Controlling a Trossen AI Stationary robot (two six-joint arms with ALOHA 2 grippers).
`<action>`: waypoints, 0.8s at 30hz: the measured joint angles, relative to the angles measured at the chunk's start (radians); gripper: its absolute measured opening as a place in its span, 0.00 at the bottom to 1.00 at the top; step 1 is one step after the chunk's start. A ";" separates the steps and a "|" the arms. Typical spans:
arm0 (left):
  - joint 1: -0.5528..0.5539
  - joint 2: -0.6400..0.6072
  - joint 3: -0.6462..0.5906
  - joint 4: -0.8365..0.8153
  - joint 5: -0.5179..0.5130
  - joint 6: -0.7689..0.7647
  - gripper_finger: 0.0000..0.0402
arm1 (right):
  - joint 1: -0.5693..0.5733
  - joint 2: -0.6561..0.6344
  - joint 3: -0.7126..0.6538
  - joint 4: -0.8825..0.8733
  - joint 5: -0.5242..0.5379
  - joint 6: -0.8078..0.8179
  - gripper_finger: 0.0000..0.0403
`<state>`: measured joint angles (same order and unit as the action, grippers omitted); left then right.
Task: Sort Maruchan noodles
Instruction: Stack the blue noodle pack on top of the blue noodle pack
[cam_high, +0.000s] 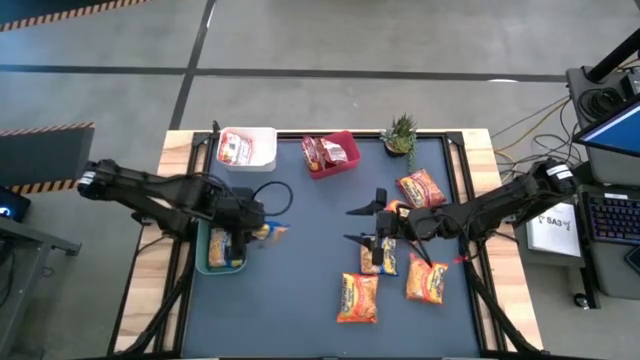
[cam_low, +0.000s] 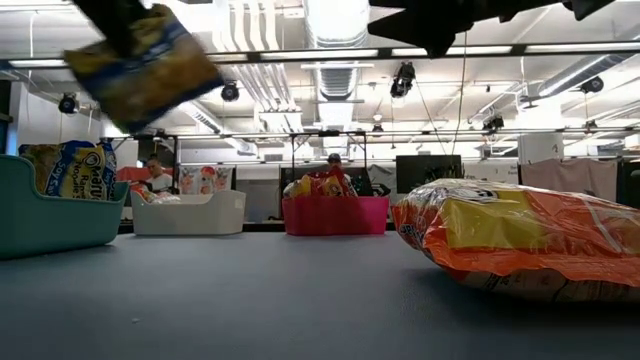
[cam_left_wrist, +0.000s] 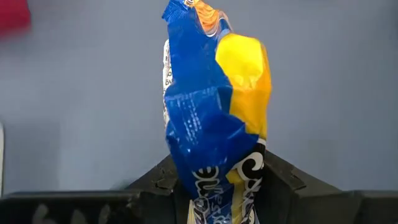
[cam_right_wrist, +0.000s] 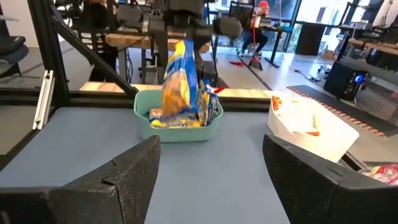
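Left gripper is clamped on a yellow-blue packet, which hangs in the air from the fingers, just beside the green bin. The right wrist view shows it dangling over the bin's near edge. That bin already has yellow-blue packets in it, right under and behind the gripper.

Step in hand, as I read it: dropping a yellow-blue one into its matching bin. Next move probably calls for shifting the packet a bit further over the bin opening, then letting go. It looks to sit close to the rim, so releasing now may leave it on the edge or on the mat.

Right gripper hangs with fingers spread wide, holding nothing, above the loose packets in mid-table. One yellow-blue packet on the mat lies just below it, with orange packets further out and one off to its side. That yellow-blue one looks like its likely next pick.

White bin holds an orange-looking packet; red bin holds red ones. Potted plant stands beside the red bin. Several packets are still unsorted, so I judge the task partway done.
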<state>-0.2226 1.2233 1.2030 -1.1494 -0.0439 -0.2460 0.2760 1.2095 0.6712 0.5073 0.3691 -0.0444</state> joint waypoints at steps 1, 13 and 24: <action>-0.001 0.005 0.014 -0.049 0.011 -0.010 0.28 | -0.002 0.001 0.000 -0.006 0.000 0.000 0.67; -0.006 0.036 -0.068 -0.310 0.197 -0.064 0.28 | -0.002 0.004 0.000 -0.023 0.000 0.000 0.66; -0.006 0.040 -0.272 -0.282 0.300 0.046 0.27 | -0.002 0.003 0.000 -0.024 0.000 0.001 0.66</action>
<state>-0.2287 1.2636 0.9306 -1.4318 0.2565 -0.2001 0.2745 1.2129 0.6708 0.4835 0.3687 -0.0439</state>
